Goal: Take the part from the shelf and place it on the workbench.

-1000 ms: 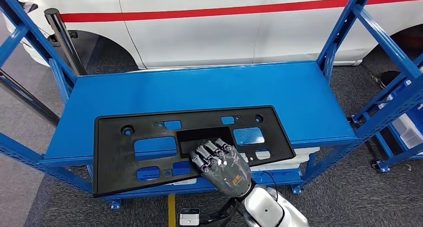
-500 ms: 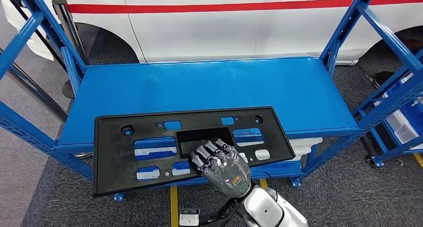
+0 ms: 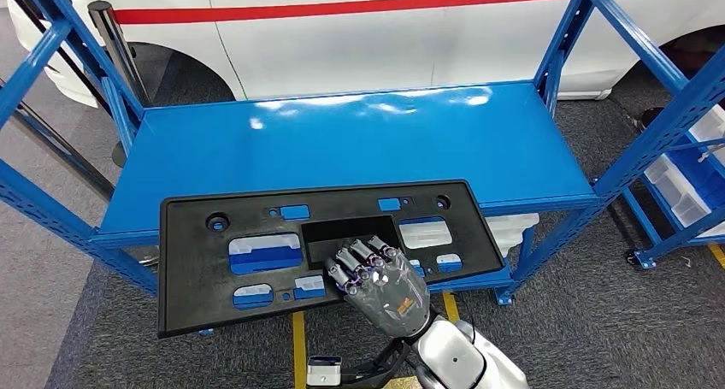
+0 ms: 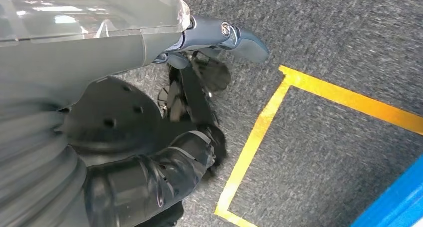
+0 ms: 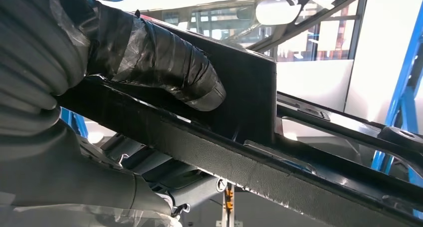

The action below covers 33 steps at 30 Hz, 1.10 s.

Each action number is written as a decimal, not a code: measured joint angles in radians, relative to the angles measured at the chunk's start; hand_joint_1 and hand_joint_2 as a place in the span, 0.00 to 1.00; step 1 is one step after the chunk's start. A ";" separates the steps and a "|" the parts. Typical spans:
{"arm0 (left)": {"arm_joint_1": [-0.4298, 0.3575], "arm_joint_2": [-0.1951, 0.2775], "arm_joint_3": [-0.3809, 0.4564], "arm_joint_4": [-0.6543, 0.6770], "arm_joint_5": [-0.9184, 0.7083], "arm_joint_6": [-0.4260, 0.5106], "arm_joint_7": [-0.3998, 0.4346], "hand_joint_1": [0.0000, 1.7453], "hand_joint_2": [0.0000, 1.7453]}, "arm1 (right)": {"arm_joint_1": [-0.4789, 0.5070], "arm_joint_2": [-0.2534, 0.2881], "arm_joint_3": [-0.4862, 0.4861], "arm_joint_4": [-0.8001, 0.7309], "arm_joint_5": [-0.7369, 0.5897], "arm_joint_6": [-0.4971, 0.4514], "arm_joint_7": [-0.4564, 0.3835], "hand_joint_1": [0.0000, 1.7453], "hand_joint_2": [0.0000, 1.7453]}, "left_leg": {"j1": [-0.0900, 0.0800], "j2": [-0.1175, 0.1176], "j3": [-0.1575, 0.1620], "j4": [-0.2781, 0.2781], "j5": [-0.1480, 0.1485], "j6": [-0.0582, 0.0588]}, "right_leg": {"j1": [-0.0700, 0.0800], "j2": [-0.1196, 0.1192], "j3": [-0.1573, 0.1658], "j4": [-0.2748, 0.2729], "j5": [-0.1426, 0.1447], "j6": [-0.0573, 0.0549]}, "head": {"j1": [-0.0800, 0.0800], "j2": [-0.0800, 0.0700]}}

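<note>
Our right hand [image 3: 379, 284] grips the black part [image 3: 214, 269], fingers curled over its near edge. It hangs level before the blue shelf [image 3: 342, 154]. Our left hand [image 4: 149, 177] holds nothing, its fingers open.

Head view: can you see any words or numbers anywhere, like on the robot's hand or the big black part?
Right hand: a small orange mark sits on its back, too small and blurred to read.
Black part: no words or numbers show.
White car: a red stripe, no lettering.
Blue shelf: no label shows.
Nothing here can be read.
</note>
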 joint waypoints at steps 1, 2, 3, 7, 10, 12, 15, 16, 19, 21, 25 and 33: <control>-0.001 0.000 0.000 0.000 0.000 0.000 0.000 0.00 1.00 | 0.000 0.000 0.000 0.000 0.000 0.000 0.000 1.00 1.00 | 0.000 0.000 0.040 -0.064 0.015 0.002 | 0.000 0.000 -0.007 0.006 0.002 0.004 | 0.000 0.000; -0.003 0.000 0.000 0.000 0.000 0.000 0.000 0.00 1.00 | 0.000 0.000 0.000 0.000 0.000 0.000 0.000 1.00 1.00 | -0.001 -0.001 0.068 -0.115 0.028 0.007 | 0.002 0.000 -0.012 0.011 0.004 0.008 | 0.000 0.000; -0.003 0.000 0.000 0.000 0.000 0.000 0.000 0.00 1.00 | -0.001 0.000 0.000 0.000 0.000 0.000 0.000 1.00 1.00 | -0.003 -0.001 0.080 -0.142 0.032 0.013 | 0.003 0.000 -0.015 0.014 0.007 0.013 | 0.001 0.000; -0.003 0.001 0.000 0.000 0.000 0.000 0.002 0.00 1.00 | 0.000 0.001 -0.001 0.000 0.000 0.000 0.000 1.00 1.00 | -0.004 0.000 0.072 -0.153 0.052 0.041 | 0.004 0.001 -0.023 0.018 0.012 0.038 | 0.001 0.000; -0.004 0.001 0.000 0.000 0.001 0.001 0.004 0.00 1.00 | 0.001 0.001 -0.002 0.000 0.000 0.000 0.000 1.00 1.00 | -0.003 0.005 0.053 -0.158 0.076 0.063 | -0.001 0.002 -0.071 0.138 -0.086 0.052 | 0.002 0.000; -0.003 0.002 0.000 0.000 0.001 0.001 0.005 0.00 1.00 | 0.004 0.000 -0.003 0.000 0.000 0.000 0.000 1.00 1.00 | -0.004 0.005 0.035 -0.154 0.086 0.065 | -0.002 0.002 -0.105 0.257 -0.150 0.059 | 0.002 0.000; -0.001 0.002 0.001 0.000 0.001 0.001 0.006 0.00 1.00 | 0.008 0.000 -0.004 0.001 0.000 -0.001 0.000 1.00 1.00 | -0.005 0.005 0.014 -0.144 0.095 0.061 | -0.003 0.002 -0.047 0.213 -0.121 0.057 | 0.002 0.000; -0.001 0.002 0.001 0.000 0.001 0.001 0.007 0.00 1.00 | 0.008 0.000 -0.005 0.001 0.000 -0.001 0.000 1.00 1.00 | -0.005 0.004 0.010 -0.141 0.097 0.058 | -0.002 0.003 -0.002 0.141 -0.099 0.053 | 0.002 0.000; -0.002 0.002 0.001 0.000 0.001 0.001 0.007 0.00 1.00 | 0.008 0.000 -0.008 0.000 0.000 -0.001 0.000 1.00 1.00 | -0.009 0.003 0.000 -0.134 0.106 0.043 | 0.005 0.007 0.069 0.010 -0.070 0.037 | 0.002 0.000; -0.002 0.002 0.001 0.000 0.001 0.002 0.008 0.00 1.00 | 0.009 0.000 -0.010 0.000 0.000 -0.002 0.000 1.00 1.00 | -0.010 0.003 -0.004 -0.135 0.114 0.030 | 0.007 0.007 0.062 0.008 -0.060 0.023 | 0.002 0.000; -0.002 0.003 0.002 0.000 0.001 0.003 0.008 0.00 1.00 | 0.009 0.001 -0.012 0.000 0.000 -0.002 0.000 1.00 1.00 | -0.005 0.000 -0.051 -0.030 0.026 0.010 | 0.000 0.002 0.040 0.000 -0.032 -0.006 | 0.000 0.000; -0.003 0.005 0.002 0.000 0.001 0.004 0.007 0.00 1.00 | 0.014 0.001 -0.013 0.000 0.000 -0.002 0.000 1.00 1.00 | -0.007 0.001 0.076 -0.118 0.027 0.017 | 0.007 0.002 -0.017 0.011 0.009 0.003 | 0.000 0.000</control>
